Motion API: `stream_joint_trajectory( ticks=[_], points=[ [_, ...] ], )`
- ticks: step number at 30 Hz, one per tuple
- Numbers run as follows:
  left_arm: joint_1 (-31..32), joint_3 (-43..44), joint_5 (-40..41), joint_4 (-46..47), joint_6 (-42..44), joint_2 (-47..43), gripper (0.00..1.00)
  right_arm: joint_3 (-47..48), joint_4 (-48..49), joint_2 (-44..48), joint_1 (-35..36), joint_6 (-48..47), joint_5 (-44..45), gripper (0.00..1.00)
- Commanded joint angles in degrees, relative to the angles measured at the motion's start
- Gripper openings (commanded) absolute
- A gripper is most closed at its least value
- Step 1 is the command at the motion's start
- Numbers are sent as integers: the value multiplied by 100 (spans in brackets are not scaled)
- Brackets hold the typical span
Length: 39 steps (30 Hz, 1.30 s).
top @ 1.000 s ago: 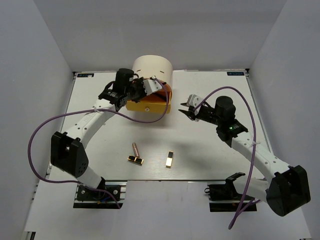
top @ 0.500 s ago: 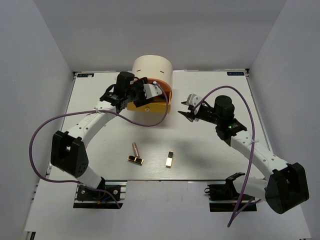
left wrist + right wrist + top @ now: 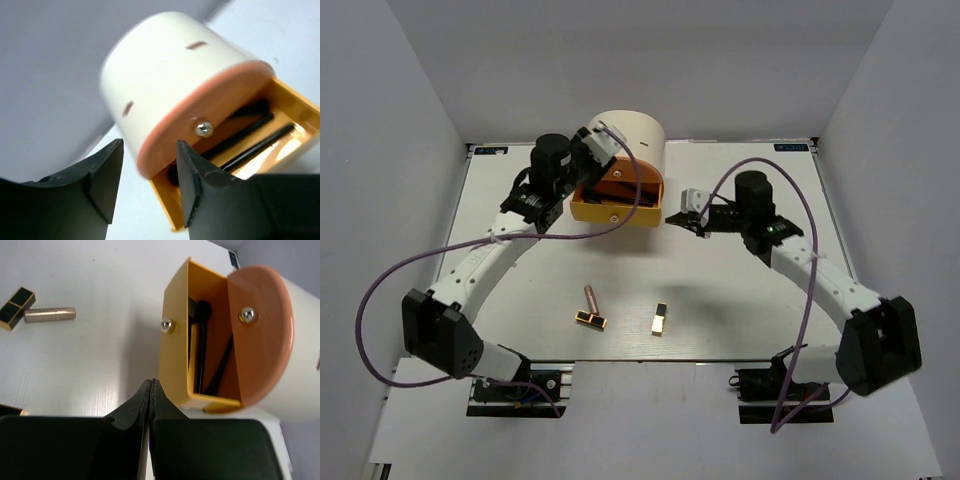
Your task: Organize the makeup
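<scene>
Black brushes (image 3: 202, 340) (image 3: 250, 140) lie in the open yellow drawer (image 3: 615, 208) (image 3: 175, 360) of the cream box (image 3: 625, 135). On the table in front lie a copper lipstick (image 3: 590, 298) (image 3: 50, 314), a gold-and-black case (image 3: 590, 320) (image 3: 15, 307) and a second case (image 3: 661, 319). My left gripper (image 3: 610, 160) (image 3: 147, 170) is open above the drawer's left end, with nothing between its fingers. My right gripper (image 3: 673, 217) (image 3: 151, 385) is shut and empty, just off the yellow drawer's right end.
The cream box (image 3: 170, 70) stands at the table's back edge, near the rear wall. Purple cables loop from both arms over the table sides. Both arm bases sit at the near edge (image 3: 640, 365).
The left gripper opened and drew up and back over the box's left side. The right gripper closed and moved left, up to the yellow drawer's right end.
</scene>
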State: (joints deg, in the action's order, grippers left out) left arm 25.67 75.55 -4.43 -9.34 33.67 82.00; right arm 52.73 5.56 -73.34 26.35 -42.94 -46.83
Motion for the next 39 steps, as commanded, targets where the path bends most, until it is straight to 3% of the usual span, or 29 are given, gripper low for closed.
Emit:
stream_joint_trajectory(
  ticks=[1, 5, 8, 10, 16, 24, 39],
  points=[
    [-45, 57, 1339, 13, -2527, -745, 54, 1106, -1661, -873, 72, -1278, -1109, 0],
    [-45, -443, 1910, -1024, -4688, -1220, 55, 1819, -1883, -1621, 265, -1428, -618, 0],
    [-45, -1128, 1954, -1526, -5807, -1729, 69, 2293, -2068, -2104, 397, -1550, -319, 0],
    [-45, -1785, 2007, -1571, -6605, -2246, 76, 2584, -2340, -2403, 467, -1621, -152, 0],
    [-45, -3360, 2147, -1175, -8172, -3556, 78, 2541, -1764, -2747, 819, -1140, 970, 0],
    [-45, -3547, 2218, -1386, -8500, -3691, 79, 2514, -109, -3116, 1162, -84, 2906, 0],
    [-45, -3793, 2007, -1131, -8842, -3515, 79, 3094, 603, -3731, 1311, 49, 3821, 0]
  ],
)
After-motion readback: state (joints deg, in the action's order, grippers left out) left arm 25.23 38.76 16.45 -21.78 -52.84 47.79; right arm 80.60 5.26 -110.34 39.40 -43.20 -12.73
